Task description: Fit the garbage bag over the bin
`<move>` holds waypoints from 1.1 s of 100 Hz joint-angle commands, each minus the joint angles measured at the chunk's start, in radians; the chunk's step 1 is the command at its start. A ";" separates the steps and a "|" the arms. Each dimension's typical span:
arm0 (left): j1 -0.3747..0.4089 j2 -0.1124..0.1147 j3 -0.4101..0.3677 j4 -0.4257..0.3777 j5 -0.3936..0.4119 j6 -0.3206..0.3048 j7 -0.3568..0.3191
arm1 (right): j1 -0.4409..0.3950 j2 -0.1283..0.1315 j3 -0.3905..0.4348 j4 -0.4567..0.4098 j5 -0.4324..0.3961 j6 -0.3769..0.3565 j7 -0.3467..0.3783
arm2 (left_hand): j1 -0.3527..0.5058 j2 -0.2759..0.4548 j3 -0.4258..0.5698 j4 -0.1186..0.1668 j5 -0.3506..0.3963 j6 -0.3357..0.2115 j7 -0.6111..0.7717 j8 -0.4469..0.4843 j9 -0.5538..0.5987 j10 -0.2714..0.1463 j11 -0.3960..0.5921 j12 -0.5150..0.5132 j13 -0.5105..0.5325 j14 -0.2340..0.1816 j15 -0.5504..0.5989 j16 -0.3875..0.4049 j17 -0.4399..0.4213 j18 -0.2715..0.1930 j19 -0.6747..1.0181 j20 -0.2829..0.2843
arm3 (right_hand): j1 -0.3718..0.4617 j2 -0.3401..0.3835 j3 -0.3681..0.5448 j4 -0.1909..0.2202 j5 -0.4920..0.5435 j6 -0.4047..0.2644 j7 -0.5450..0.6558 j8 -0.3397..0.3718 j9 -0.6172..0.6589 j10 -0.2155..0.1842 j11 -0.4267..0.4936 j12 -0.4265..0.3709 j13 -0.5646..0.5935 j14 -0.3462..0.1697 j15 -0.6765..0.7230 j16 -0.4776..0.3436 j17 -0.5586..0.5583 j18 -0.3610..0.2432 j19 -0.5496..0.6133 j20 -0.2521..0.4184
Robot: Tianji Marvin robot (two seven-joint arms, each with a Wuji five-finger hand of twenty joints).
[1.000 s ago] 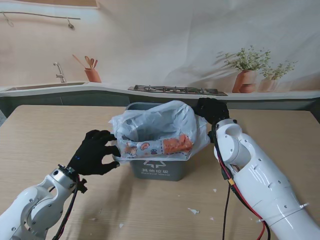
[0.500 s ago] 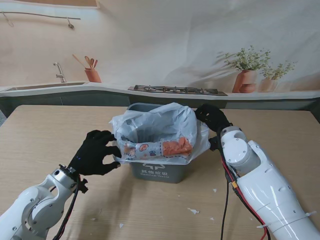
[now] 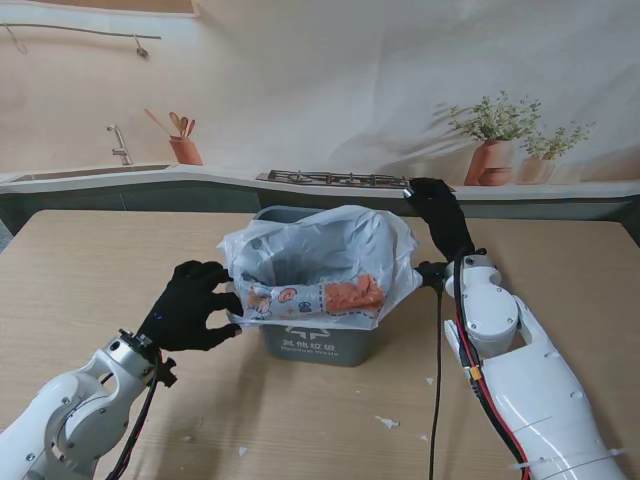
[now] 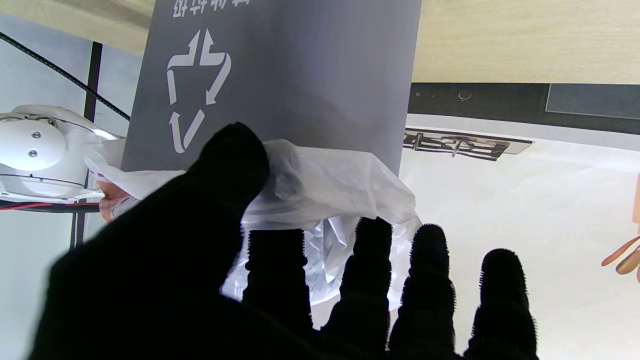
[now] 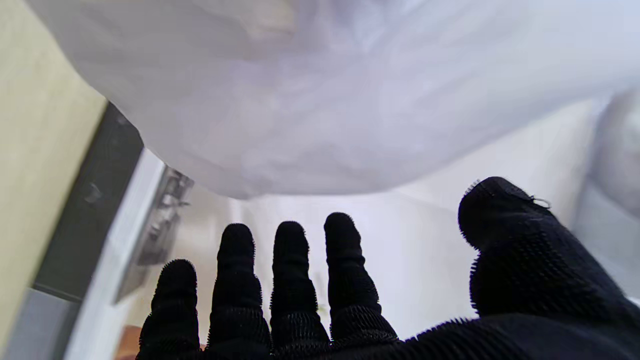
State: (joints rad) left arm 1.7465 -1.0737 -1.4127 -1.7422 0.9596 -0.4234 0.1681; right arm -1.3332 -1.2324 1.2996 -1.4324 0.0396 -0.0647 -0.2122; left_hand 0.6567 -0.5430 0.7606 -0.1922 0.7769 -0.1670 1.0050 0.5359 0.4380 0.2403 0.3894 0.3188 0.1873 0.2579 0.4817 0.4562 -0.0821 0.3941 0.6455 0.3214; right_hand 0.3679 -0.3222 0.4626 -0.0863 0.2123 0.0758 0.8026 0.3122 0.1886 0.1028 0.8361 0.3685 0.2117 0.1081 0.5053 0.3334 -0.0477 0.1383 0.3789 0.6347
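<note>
A grey bin (image 3: pixel 315 339) with a white recycling mark stands mid-table. A translucent white garbage bag (image 3: pixel 320 250) is draped over its mouth, puffed up, with an orange printed item lying in it at the near edge. My left hand (image 3: pixel 193 305), in a black glove, is part open around the bag's edge (image 4: pixel 320 175) at the bin's left near corner. My right hand (image 3: pixel 440 215) is raised beside the bin's right far corner, fingers (image 5: pixel 290 260) spread, holding nothing; the bag (image 5: pixel 320 100) hangs close in front of it.
Small white scraps (image 3: pixel 387 422) lie on the wooden table (image 3: pixel 80 270) near me. Behind the table runs a counter backdrop with a stove (image 3: pixel 350 180), a sink (image 3: pixel 90 172) and potted plants (image 3: pixel 495 150).
My right hand has let go of the bag's right far edge and lifted up and away with fingers straightened. The bag has spread a little wider there. The left hand stayed put.
</note>
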 commanded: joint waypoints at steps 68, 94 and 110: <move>0.005 0.000 0.007 0.002 0.005 0.004 -0.013 | -0.208 0.110 0.063 -0.241 -0.612 -0.594 0.083 | 0.000 -0.017 0.022 -0.037 0.038 -0.010 0.034 0.005 -0.011 0.020 0.008 -0.002 -0.020 0.000 0.008 0.014 -0.016 0.025 -0.016 -0.013 | -0.197 -0.158 0.188 -0.006 0.124 -0.155 -0.038 0.006 0.145 -0.114 -0.002 0.025 0.104 -0.061 -0.051 -0.023 0.151 0.038 -0.050 -0.084; 0.011 0.000 0.008 -0.006 0.006 0.002 -0.015 | -0.197 0.135 0.018 -0.238 -0.825 -0.637 0.069 | 0.000 -0.022 0.024 -0.036 0.041 -0.005 0.034 0.002 -0.012 0.017 0.009 -0.002 -0.020 0.000 0.008 0.014 -0.016 0.025 -0.016 -0.013 | -0.189 -0.204 0.202 -0.012 0.181 -0.174 -0.025 0.025 0.215 -0.118 0.032 0.041 0.134 -0.057 -0.028 -0.012 0.148 0.048 -0.053 -0.095; 0.011 0.002 0.009 -0.006 0.008 -0.001 -0.019 | -0.178 0.144 -0.011 -0.222 -0.884 -0.647 0.062 | 0.000 -0.023 0.024 -0.035 0.041 -0.007 0.034 0.001 -0.014 0.011 0.011 -0.001 -0.021 -0.005 0.009 0.014 -0.017 0.026 -0.017 -0.013 | -0.176 -0.210 0.207 -0.016 0.238 -0.199 -0.001 0.049 0.293 -0.126 0.063 0.054 0.164 -0.057 -0.007 -0.002 0.149 0.051 -0.054 -0.102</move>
State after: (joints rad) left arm 1.7490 -1.0728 -1.4071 -1.7440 0.9634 -0.4243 0.1677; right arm -1.5158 -1.0844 1.2987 -1.6625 -0.8542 -0.7008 -0.1749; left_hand 0.6567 -0.5480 0.7606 -0.1922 0.7769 -0.1670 1.0050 0.5358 0.4380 0.2403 0.3894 0.3188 0.1873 0.2579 0.4817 0.4562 -0.0822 0.3941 0.6455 0.3214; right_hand 0.2070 -0.5035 0.6473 -0.0863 0.4314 -0.0869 0.7892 0.3443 0.4462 0.0041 0.8773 0.4102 0.3545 0.0698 0.4873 0.3196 0.1025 0.1771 0.3511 0.5440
